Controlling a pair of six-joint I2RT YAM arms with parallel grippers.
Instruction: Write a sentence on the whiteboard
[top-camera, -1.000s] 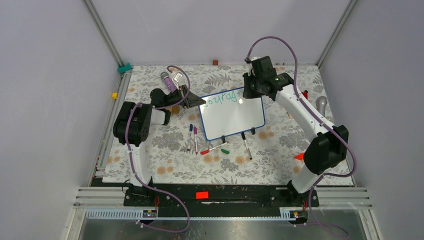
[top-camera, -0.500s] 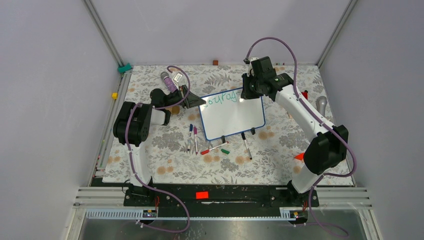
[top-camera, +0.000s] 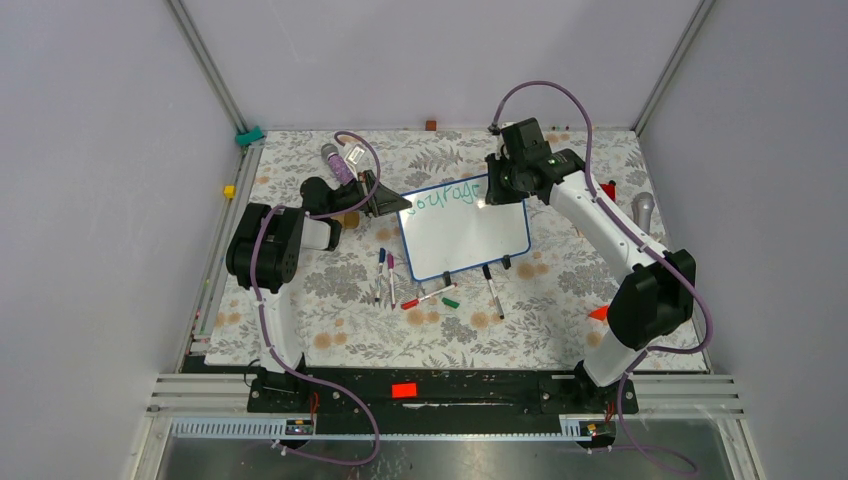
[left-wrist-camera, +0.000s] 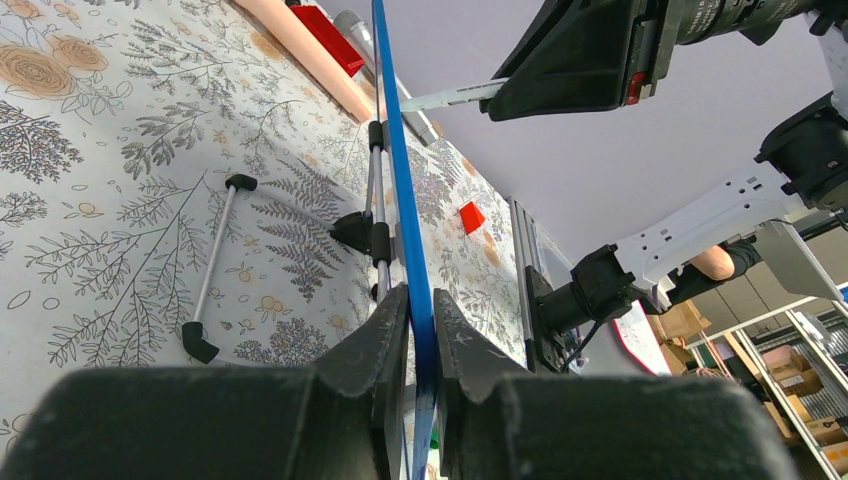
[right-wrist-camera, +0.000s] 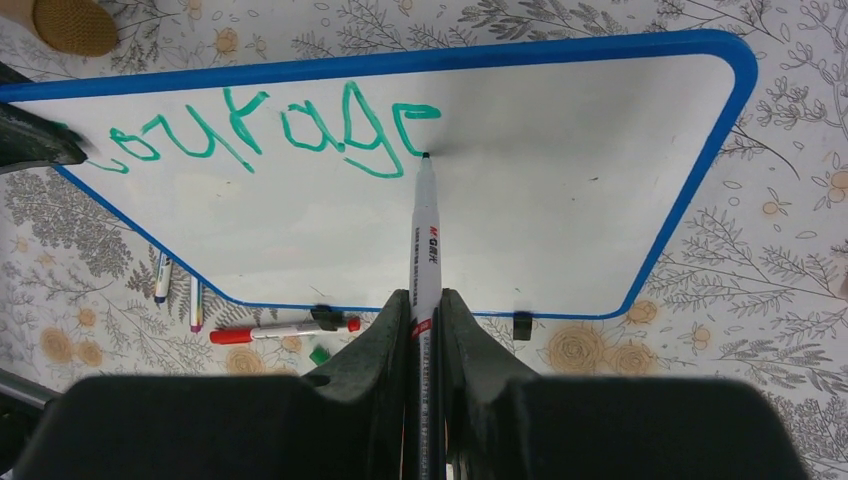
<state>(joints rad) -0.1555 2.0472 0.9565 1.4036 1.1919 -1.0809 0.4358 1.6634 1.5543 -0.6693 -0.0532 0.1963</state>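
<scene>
The whiteboard (top-camera: 470, 235) stands tilted on its black clip feet in the middle of the table; it also shows in the right wrist view (right-wrist-camera: 560, 200). Its blue frame (left-wrist-camera: 405, 200) runs edge-on through the left wrist view. My left gripper (top-camera: 392, 204) (left-wrist-camera: 420, 310) is shut on the frame at the board's upper left corner. My right gripper (top-camera: 497, 185) (right-wrist-camera: 425, 300) is shut on a white marker (right-wrist-camera: 425, 235) whose tip touches the board. The sentence (right-wrist-camera: 270, 130) reads "courag" in green, with a partial letter beside the tip.
Several loose markers (top-camera: 430, 295) and a green cap (top-camera: 451, 301) lie on the flowered cloth in front of the board. A purple bottle (top-camera: 338, 160) lies behind my left arm. A red block (top-camera: 598, 313) sits near my right arm's base. A grey object (top-camera: 643, 208) lies at the right edge.
My right gripper has shifted slightly right along the board's top line with the marker, and the green writing has grown by part of a letter. The left gripper has not moved.
</scene>
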